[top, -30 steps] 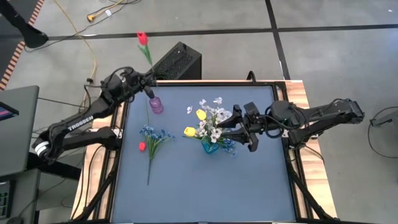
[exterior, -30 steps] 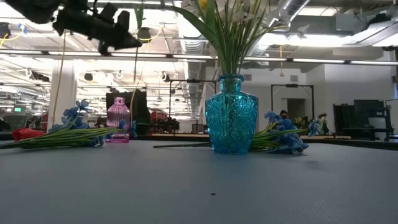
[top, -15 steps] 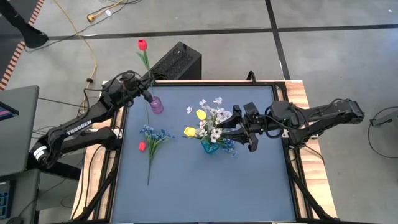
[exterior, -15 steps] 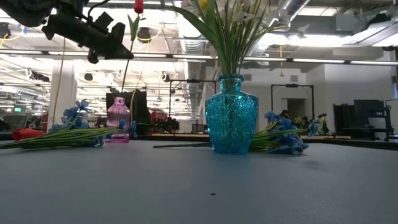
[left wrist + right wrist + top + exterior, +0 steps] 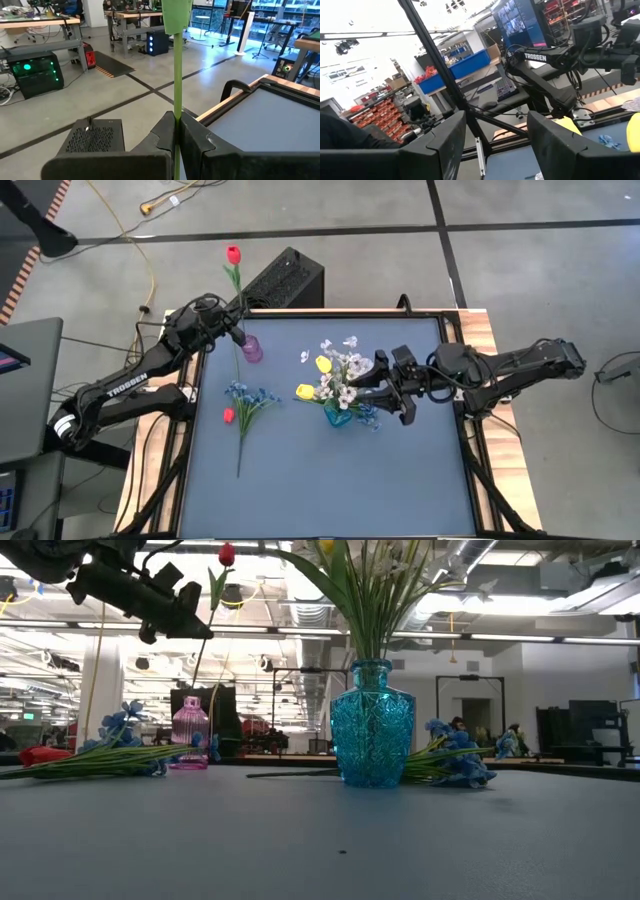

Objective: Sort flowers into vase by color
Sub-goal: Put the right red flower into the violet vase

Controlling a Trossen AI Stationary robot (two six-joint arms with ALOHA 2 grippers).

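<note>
Left gripper (image 5: 236, 330), jaws pinching a red tulip's (image 5: 233, 255) stem above the pink vase (image 5: 250, 348); right gripper (image 5: 382, 387), jaws spread, beside the blue vase (image 5: 338, 416).

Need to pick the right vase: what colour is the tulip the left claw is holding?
Red tulip, clearest in the high view; left claw grips its stem.

red tulip (image 5: 176, 75) bloom cut off above the left wrist view, blue vase (image 5: 338, 416) mostly hidden under its flowers (image 5: 338, 375)
</note>
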